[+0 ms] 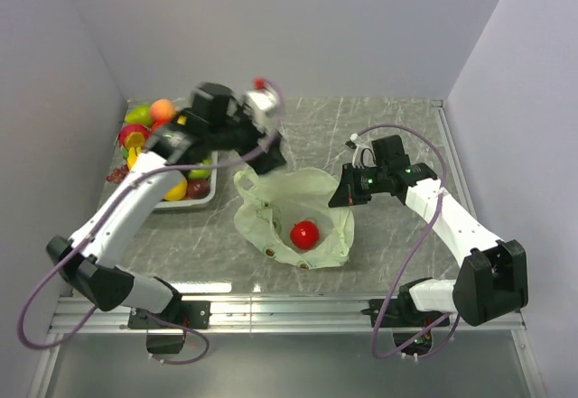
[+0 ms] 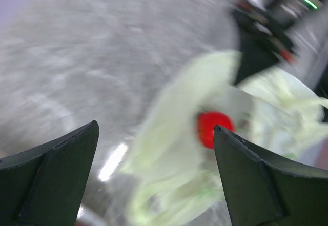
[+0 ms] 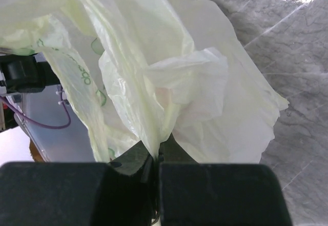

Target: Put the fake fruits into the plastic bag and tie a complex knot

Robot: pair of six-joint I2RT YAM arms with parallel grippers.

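One plastic bag (image 1: 312, 190) is seen spread open in the middle of the tabletop (image 1: 397, 127), and one red fruit (image 1: 304, 234) is seen lying inside it, near its front edge. Two arms are counted. The right gripper (image 1: 341, 196) is placed at the bag's right edge, and in the right wrist view its jaws are pressed together on a gathered fold of the pale-green film (image 3: 169, 82). The left gripper (image 1: 271, 154) is held just behind the bag's rear left corner; in the blurred left wrist view its fingers (image 2: 56, 180) are spread wide with nothing between them, the bag and the red fruit (image 2: 211, 127) being seen below. One clear tray (image 1: 194, 204) is set to the left of the bag, and at least six more fruits (image 1: 163, 109) are piled in it; an exact count is prevented by the left arm crossing over them. The tabletop is grey and marbled, and it is enclosed by plain pale walls (image 1: 298, 28) behind and to both sides of the bag.
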